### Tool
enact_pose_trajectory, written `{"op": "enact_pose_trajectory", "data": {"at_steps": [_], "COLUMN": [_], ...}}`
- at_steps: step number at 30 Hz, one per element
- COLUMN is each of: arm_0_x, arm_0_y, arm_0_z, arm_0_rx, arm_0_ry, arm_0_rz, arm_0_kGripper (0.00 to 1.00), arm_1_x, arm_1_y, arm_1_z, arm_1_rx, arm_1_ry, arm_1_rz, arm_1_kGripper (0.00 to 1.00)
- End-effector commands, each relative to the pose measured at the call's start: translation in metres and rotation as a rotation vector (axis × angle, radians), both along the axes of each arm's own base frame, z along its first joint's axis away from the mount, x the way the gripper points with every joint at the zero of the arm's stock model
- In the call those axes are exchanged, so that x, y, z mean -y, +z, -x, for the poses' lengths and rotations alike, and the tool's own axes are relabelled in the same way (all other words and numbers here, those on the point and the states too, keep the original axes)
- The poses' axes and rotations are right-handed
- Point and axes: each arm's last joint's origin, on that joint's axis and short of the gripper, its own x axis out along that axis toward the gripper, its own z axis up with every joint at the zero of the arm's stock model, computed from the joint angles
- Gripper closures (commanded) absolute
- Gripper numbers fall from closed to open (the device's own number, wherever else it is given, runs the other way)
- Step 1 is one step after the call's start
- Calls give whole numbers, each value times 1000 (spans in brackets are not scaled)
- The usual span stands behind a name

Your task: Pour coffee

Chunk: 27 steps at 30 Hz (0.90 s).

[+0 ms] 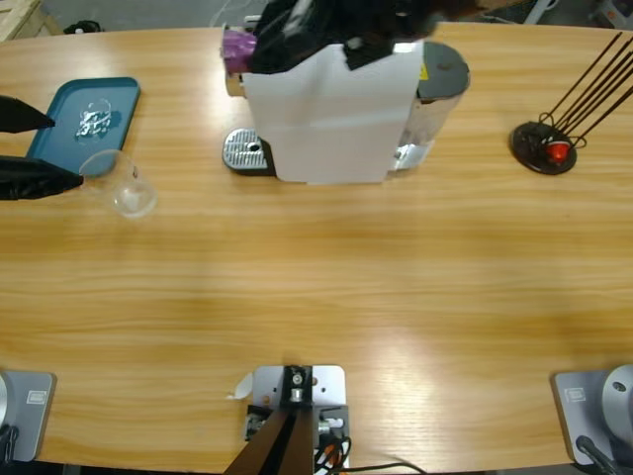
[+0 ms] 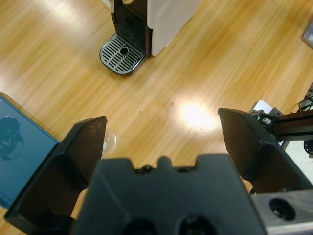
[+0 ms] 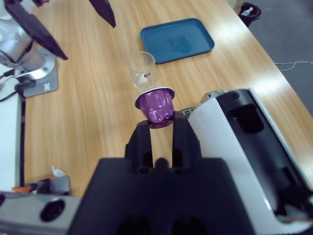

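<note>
R gripper clamps purple capsule at its tips, axis along the jaws, foil rim pointing away; keep it level w/ machine slot just beside; glass cup beyond, upright, no coffee visible; L gripper farther, jaws wide apart.

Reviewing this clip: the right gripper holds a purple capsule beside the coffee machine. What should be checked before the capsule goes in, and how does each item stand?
1. purple capsule gripped by right gripper: ok, jaws shut on its lower end.
2. coffee machine capsule slot open: cannot tell; a dark opening shows on top.
3. glass cup on drip tray: not ok, it stands on the table beside the blue tray.
4. left gripper free to fetch the cup: ok, jaws open and empty.
5. Coffee in the cup: not ok, it looks empty.
</note>
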Motion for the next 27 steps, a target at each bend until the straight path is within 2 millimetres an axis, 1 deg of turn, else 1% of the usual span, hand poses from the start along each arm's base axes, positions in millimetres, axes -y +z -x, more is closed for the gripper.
{"op": "enact_pose_trajectory", "data": {"at_steps": [1, 4, 7, 14, 17, 20, 27], "arm_0_x": [-3, -3, -3, -3, -3, -3, -7], "arm_0_y": [-12, -13, -14, -16, -17, -18, -23], "arm_0_z": [0, 0, 0, 1, 1, 1, 5], "arm_0_rx": [-32, -34, -40, -46, -47, -50, -61], "arm_0_ry": [18, 17, 17, 13, 13, 13, 22], "arm_0_rz": [-25, -25, -26, -23, -24, -26, -31], "arm_0_kGripper": [9, 9, 9, 9, 9, 9, 9], "arm_1_x": [-7, -1, 1, -7, -10, -10, -6], "arm_1_y": [-22, -22, -23, -22, -25, -27, -26], "arm_1_z": [-44, -48, -51, -64, -68, -68, -64], "arm_1_rx": [31, 101, 117, 138, 133, 128, 141], "arm_1_ry": [-58, -95, -101, -106, -106, -104, -110], "arm_1_rz": [77, 146, 165, 159, 163, 170, 183], "arm_1_kGripper": [1000, 1000, 1000, 1000, 1000, 1000, 1000]}}
